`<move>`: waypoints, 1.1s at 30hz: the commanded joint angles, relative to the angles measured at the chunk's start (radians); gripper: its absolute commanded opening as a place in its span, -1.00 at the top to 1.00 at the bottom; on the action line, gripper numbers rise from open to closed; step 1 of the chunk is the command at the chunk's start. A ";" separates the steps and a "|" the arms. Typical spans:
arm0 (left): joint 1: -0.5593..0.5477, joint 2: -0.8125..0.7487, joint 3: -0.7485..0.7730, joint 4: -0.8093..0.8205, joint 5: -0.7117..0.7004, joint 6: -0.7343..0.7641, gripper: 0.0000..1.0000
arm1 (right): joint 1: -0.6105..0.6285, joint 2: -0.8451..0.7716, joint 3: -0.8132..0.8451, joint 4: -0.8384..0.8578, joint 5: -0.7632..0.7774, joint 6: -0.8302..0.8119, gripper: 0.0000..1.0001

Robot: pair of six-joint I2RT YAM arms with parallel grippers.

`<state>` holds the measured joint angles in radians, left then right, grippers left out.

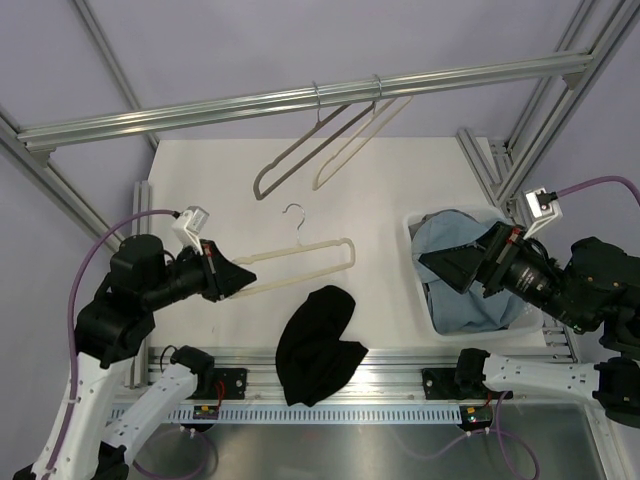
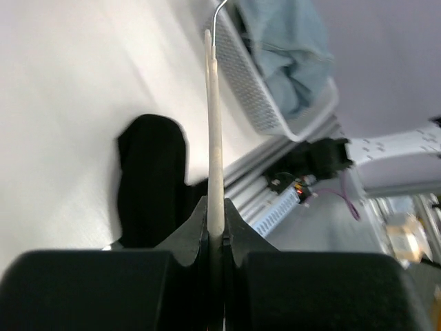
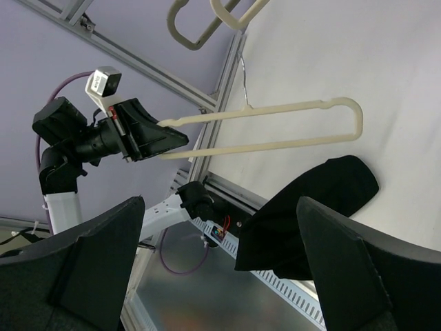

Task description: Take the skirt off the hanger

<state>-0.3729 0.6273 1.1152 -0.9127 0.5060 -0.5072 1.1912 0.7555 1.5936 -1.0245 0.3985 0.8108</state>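
No dark grey pleated skirt shows in any view. The grey-taupe hanger [image 1: 298, 155] hangs bare from the overhead rail [image 1: 200, 110], also in the right wrist view [image 3: 185, 27]. My left gripper [image 1: 244, 275] is shut on one end of a paler cream hanger [image 1: 305, 262], held level well above the table; it runs edge-on from the closed jaws in the left wrist view [image 2: 214, 124] and shows in the right wrist view [image 3: 275, 124]. My right gripper [image 1: 442, 262] is open and empty over the basket; its fingers [image 3: 96, 262] stand wide apart.
A plain black garment [image 1: 318, 345] lies crumpled at the table's front edge, partly over the rail. A white basket [image 1: 421, 295] at the right holds light blue jeans [image 1: 450, 232]. A second cream hanger [image 1: 362, 138] hangs on the overhead rail. Frame posts stand at the back corners.
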 commanded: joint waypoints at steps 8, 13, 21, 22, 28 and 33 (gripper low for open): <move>0.003 -0.038 -0.089 0.008 -0.376 -0.025 1.00 | 0.005 -0.088 -0.012 -0.037 0.005 0.063 -0.99; 0.003 -0.020 -0.063 -0.005 -0.461 -0.036 1.00 | 0.007 -0.099 -0.012 -0.088 0.002 0.082 -0.99; 0.002 0.052 -0.014 -0.046 -0.615 -0.053 1.00 | 0.005 -0.157 -0.043 -0.074 -0.006 0.099 -0.99; 0.002 0.058 -0.011 -0.035 -0.616 -0.056 1.00 | 0.007 -0.160 -0.052 -0.072 -0.004 0.100 -0.99; 0.002 0.087 0.034 -0.005 -0.632 -0.070 1.00 | 0.005 -0.159 -0.064 -0.088 -0.009 0.105 -0.99; 0.003 0.118 0.058 -0.003 -0.642 -0.076 1.00 | 0.005 -0.160 -0.064 -0.085 -0.010 0.099 -0.99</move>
<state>-0.3717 0.7357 1.1202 -0.9905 -0.0917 -0.5694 1.1912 0.5884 1.5265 -1.1046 0.3977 0.8970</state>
